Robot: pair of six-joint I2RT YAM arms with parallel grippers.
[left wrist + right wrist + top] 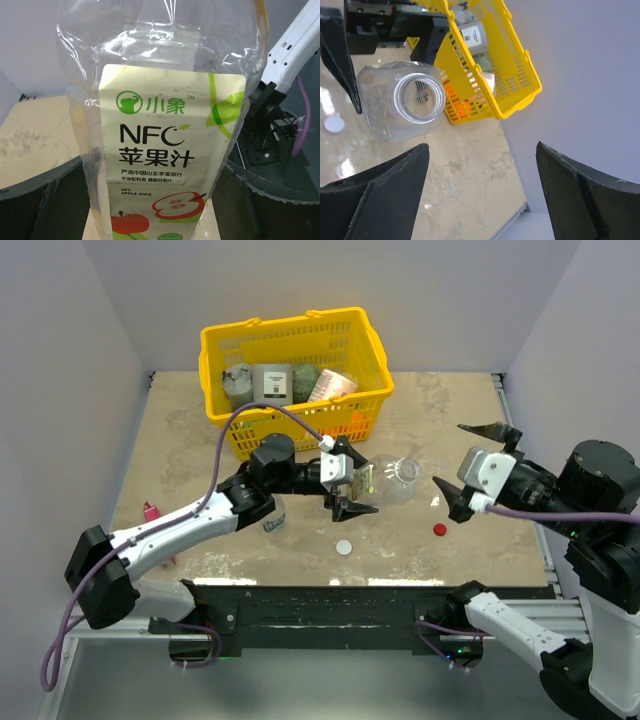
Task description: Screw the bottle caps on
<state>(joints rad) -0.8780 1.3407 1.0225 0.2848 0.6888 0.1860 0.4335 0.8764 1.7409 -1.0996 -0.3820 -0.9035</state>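
One desk [200, 440]: sandy, mottled top carrying everything.
Yellow basket [300, 430]: at 12 o'clock on the desk, packed with jars and packets; their labels are too small to read from above.
Bottle [392, 480]: clear, thin-walled and creased, lying sideways in the air over the middle of the desk. The open, capless mouth [419, 96] points to 3 o'clock, at the other arm.
Bottle label [170, 150]: cream panel with a green elephant logo and "小象", then big "NFC", "苹果汁", finer Chinese lines I won't vouch for, "NFC APPLE JUICE", and a sliced-apple drawing.
Left gripper [352, 480]: clamped across the bottle's body, one finger on each side.
Right gripper [462, 468]: spread wide and empty at 3 o'clock, near the bottle mouth but apart from it.
Pink tube [150, 511]: at 9 o'clock, well apart from the work.
White cap [344, 547]: flat on the desk at 6 o'clock of the bottle.
Red cap [440, 530]: flat on the desk at 5 o'clock of the bottle, just below the right gripper.
Third cap: I can't make it out.
Risk, pickup: both caps are low and flat, so fingers may skid them away.
Risk, threading: which cap fits is unclear, and one offered tilted could cross-thread.
Risk, grip: the soft wall may buckle or spin under the twist.
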